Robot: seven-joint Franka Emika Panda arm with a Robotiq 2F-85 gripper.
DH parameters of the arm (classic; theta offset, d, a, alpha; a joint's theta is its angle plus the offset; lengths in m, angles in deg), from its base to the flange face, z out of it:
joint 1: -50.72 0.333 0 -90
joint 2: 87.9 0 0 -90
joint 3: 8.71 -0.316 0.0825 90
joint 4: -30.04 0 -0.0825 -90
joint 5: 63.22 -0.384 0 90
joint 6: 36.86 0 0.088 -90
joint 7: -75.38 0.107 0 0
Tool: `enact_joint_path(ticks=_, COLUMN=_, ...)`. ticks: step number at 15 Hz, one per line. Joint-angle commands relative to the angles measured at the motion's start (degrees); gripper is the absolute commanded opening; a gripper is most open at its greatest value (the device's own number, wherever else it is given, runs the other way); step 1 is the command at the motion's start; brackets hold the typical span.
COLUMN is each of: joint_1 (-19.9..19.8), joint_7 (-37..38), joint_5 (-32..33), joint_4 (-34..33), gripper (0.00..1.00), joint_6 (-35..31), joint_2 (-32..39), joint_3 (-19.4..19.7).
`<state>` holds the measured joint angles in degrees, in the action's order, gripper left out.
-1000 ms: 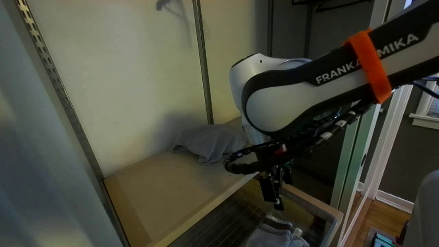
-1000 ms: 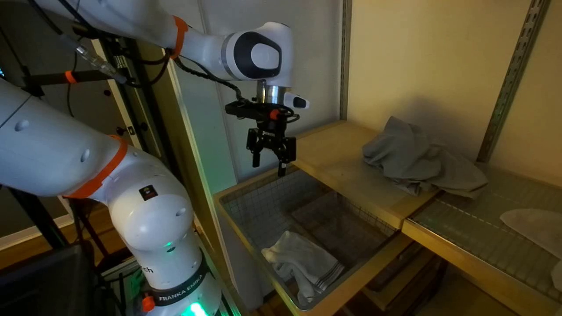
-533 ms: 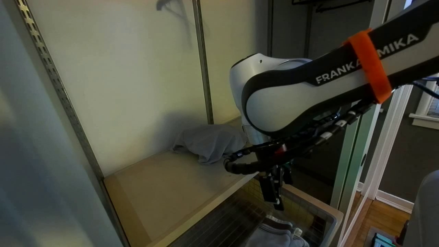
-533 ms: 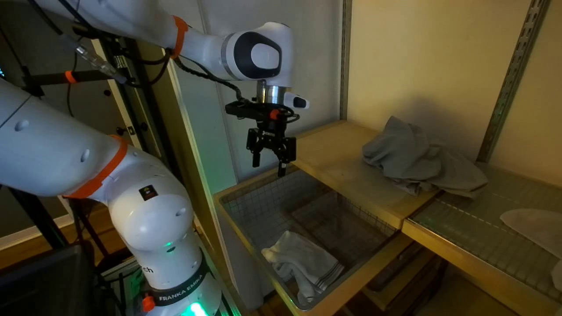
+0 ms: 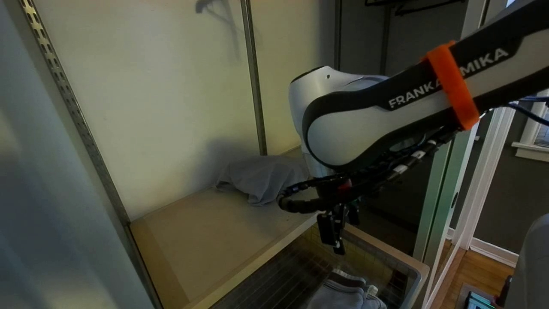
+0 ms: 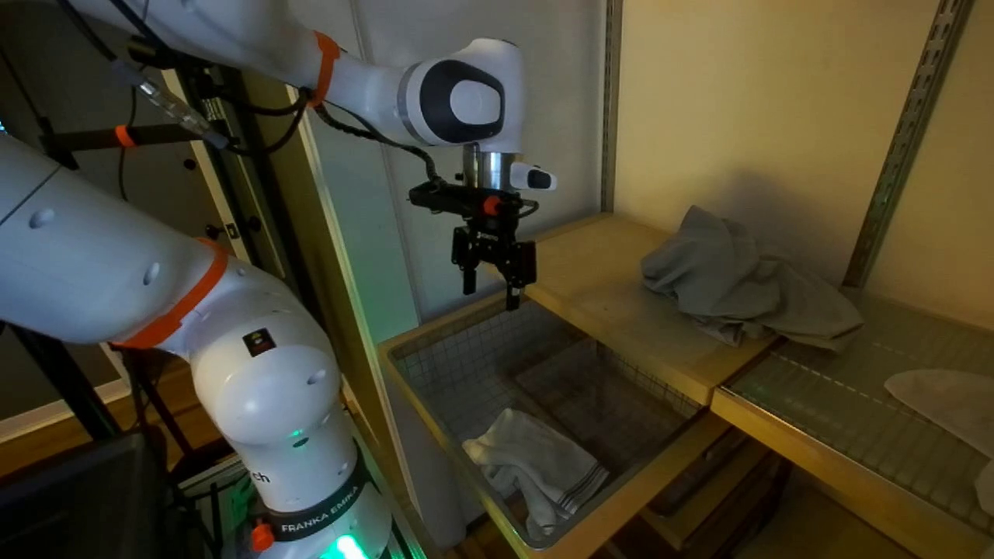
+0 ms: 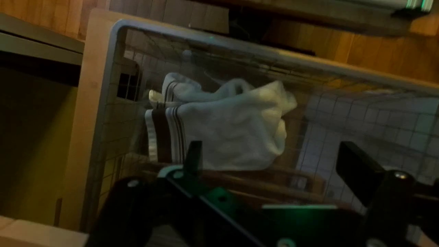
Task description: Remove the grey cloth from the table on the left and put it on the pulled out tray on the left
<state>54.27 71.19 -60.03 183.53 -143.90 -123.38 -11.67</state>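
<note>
Black pincer [image 6: 491, 298] hangs from the end of the white arm [image 6: 264, 380], pointing down above the tray [image 6: 648, 483], its two fingers [image 7: 357, 168] spread well apart. The grey cloth [image 6: 730, 272] lies in a loose, crumpled heap on the wooden shelf [image 6: 594, 268], well apart from the pincer and close to the pale wall [image 6: 776, 101]. In an exterior view, most of the cloth rests on the wood, while one end spills across the edge onto the ribbed shelf [image 6: 846, 396] beside it. On that ribbed shelf sits a pale, rounded thing [image 6: 947, 404], dim and partly out of view, so what it is I cannot tell. The tray is a wire basket in a wooden frame, pulled out below the front edge of the wooden shelf. Inside lies a white towel [image 7: 226, 133], loosely folded, with dark brown stripes along one end. In the wrist view, which looks down into the tray, one fingertip overlaps the lower edge of the towel and the other shows against the mesh. Orange bands [image 6: 182, 307] wrap the arm.
</note>
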Motion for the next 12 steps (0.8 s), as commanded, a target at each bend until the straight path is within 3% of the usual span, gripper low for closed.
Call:
enact_joint_path(ticks=1, joint_1=-3.74, joint_7=3.81, joint_5=2.55, joint_4=-1.55, gripper=1.0, joint_6=-10.09, joint_2=6.95, joint_3=1.45)
enact_joint_path(ticks=8, joint_1=-7.75, joint_7=4.96, joint_5=2.03, joint_4=-10.85, gripper=1.0, joint_6=-34.4, joint_2=23.03, joint_3=4.79)
enact_joint_path(ticks=12, joint_1=-8.49, joint_7=7.9, joint_5=-0.07, joint_4=-19.77, gripper=1.0, joint_6=-41.94, joint_2=32.36, joint_3=5.9)
